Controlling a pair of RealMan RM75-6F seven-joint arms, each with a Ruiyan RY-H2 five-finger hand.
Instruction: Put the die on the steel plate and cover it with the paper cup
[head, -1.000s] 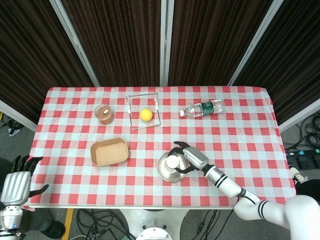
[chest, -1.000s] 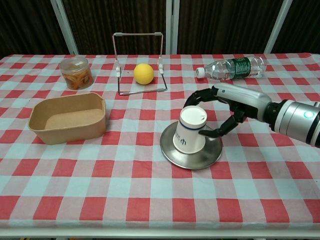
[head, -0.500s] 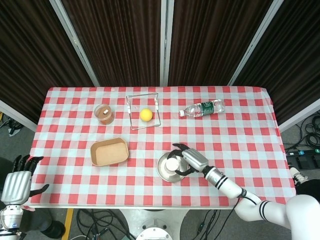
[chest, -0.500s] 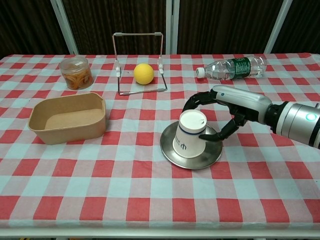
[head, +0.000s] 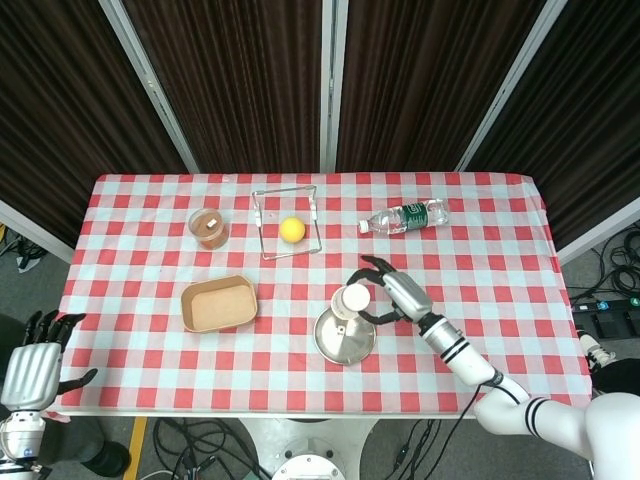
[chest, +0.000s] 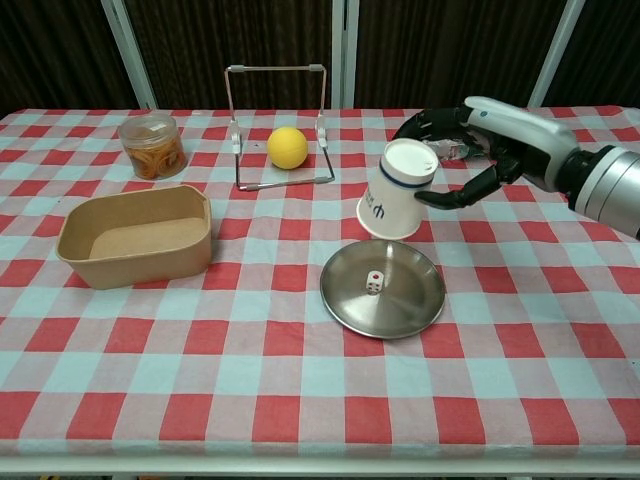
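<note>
A small white die (chest: 373, 282) lies uncovered near the middle of the round steel plate (chest: 405, 305), which also shows in the head view as the plate (head: 345, 342). My right hand (chest: 478, 146) holds the white paper cup (chest: 397, 192) upside down and tilted in the air, above the plate's far edge. From the head view the cup (head: 355, 299) sits in my right hand (head: 392, 292) just beyond the plate. My left hand (head: 35, 366) hangs off the table's near left corner, fingers apart and holding nothing.
A brown paper tray (chest: 135, 236) stands left of the plate. At the back are a jar of snacks (chest: 152, 146), a yellow ball (chest: 287, 147) inside a wire frame (chest: 277, 70), and a lying water bottle (chest: 470, 128) behind my right hand.
My right hand has lifted the cup off the plate, up and away from me. The die it covered now shows on the plate. The left hand has not moved.
</note>
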